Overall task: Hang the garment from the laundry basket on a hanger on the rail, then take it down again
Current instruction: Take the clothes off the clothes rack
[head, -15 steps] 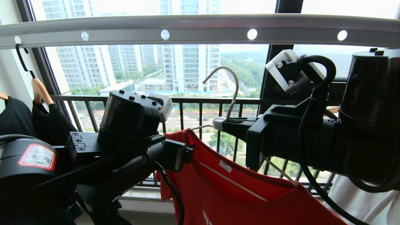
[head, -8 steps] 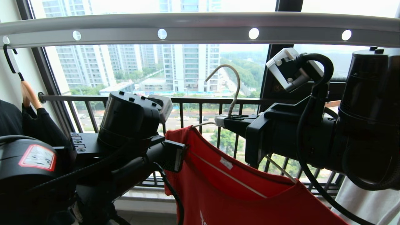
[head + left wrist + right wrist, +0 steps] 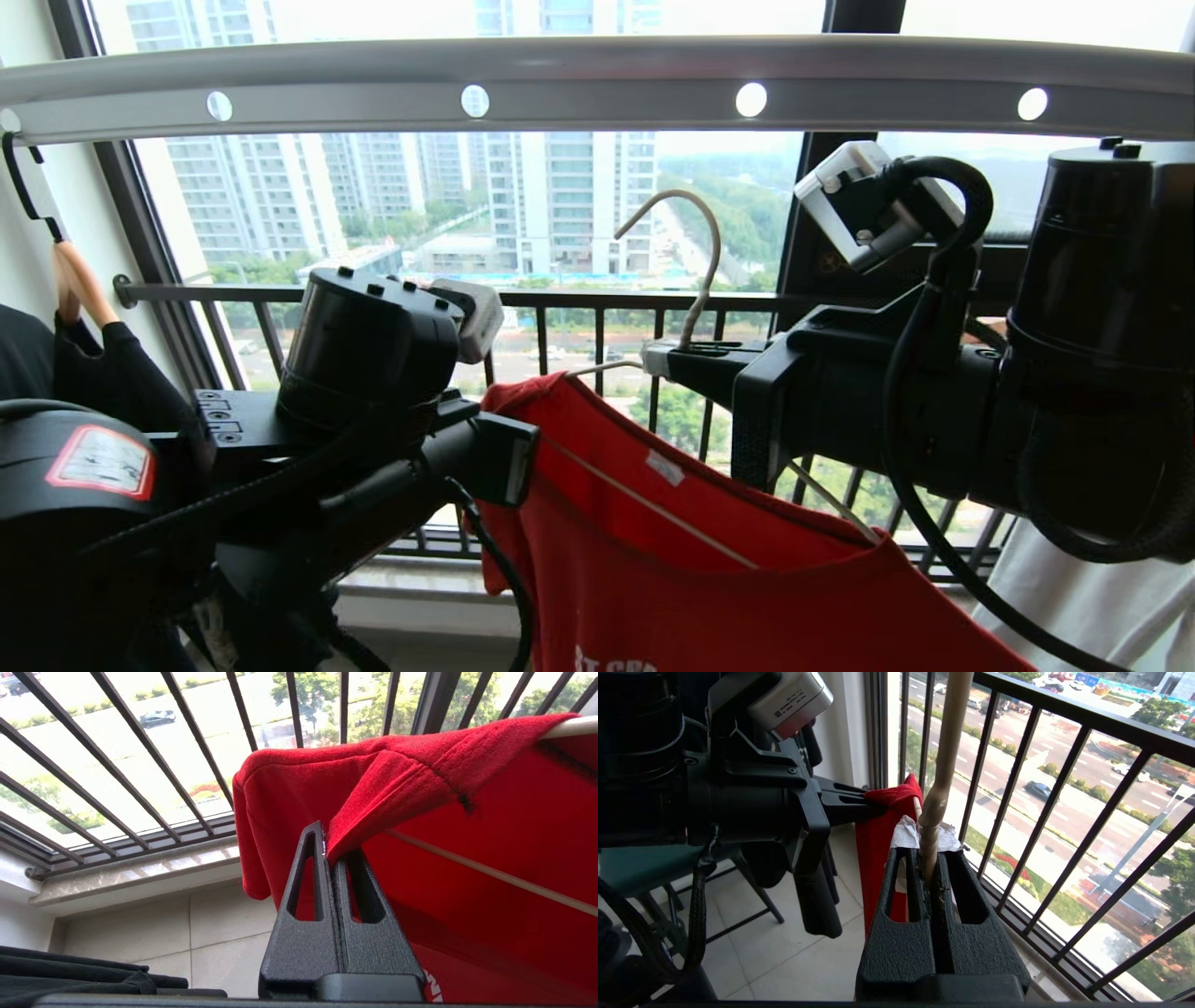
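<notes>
garment [image 3: 709, 579] lettering cut off below, black-hooked hanger [image 3: 56, 252] cropped at left edge

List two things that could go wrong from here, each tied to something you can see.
The left gripper pinches only a thin fold of the T-shirt's collar, so the fabric may slip free or drag off the hanger. The right gripper clamps just the hanger's thin neck below the rail; the hanger may twist.

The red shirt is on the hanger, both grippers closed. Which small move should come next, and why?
Probably the left gripper, shut on a fold of the red shirt, should draw it further onto the hanger. The right gripper grips the hanger's neck, its hook below the rail.
</notes>
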### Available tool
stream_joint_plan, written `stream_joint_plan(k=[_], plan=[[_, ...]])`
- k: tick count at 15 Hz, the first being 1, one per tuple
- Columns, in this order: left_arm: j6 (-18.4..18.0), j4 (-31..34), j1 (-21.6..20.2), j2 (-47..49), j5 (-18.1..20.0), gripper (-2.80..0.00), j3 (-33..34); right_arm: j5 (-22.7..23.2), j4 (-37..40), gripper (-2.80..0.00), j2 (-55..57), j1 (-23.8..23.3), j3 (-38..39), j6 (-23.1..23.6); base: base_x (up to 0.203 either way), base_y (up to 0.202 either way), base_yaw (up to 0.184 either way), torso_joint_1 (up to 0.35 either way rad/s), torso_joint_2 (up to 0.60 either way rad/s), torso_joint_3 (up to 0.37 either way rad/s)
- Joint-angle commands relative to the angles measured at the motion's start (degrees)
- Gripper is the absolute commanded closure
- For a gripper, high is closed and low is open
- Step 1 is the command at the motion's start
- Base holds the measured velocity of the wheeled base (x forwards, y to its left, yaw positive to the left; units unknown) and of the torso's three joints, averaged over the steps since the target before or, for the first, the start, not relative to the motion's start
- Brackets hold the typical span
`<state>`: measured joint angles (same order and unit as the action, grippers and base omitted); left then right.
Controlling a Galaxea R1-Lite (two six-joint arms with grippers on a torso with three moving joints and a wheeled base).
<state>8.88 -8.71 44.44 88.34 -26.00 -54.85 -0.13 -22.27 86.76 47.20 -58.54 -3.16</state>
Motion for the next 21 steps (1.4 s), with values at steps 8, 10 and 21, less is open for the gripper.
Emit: stream_joint_plan(k=[8,10,21], plan=[[-4.8,-6.5,-13.3,1.7,3.5,0.0,-0.4,-0.1,-0.1,0.0,0.1,-0.8,0.2,0.2,0.0,0.0,0.0,0.0,0.0,0.0],[-5.0,-10.2,-14.7,3.2,4.6,0.0,-0.2,-0.1,-0.1,0.0,0.1,-0.8,0.2,0.2,0.0,0.0,0.0,0.0,0.0,0.0],[12.2,-15.8,-28.1,0.1,51.2,0.0,3.1,-0.1,-0.1,0.0,0.4,-1.1,0.2,0.3,0.0,0.0,0.0,0.0,0.0,0.0]])
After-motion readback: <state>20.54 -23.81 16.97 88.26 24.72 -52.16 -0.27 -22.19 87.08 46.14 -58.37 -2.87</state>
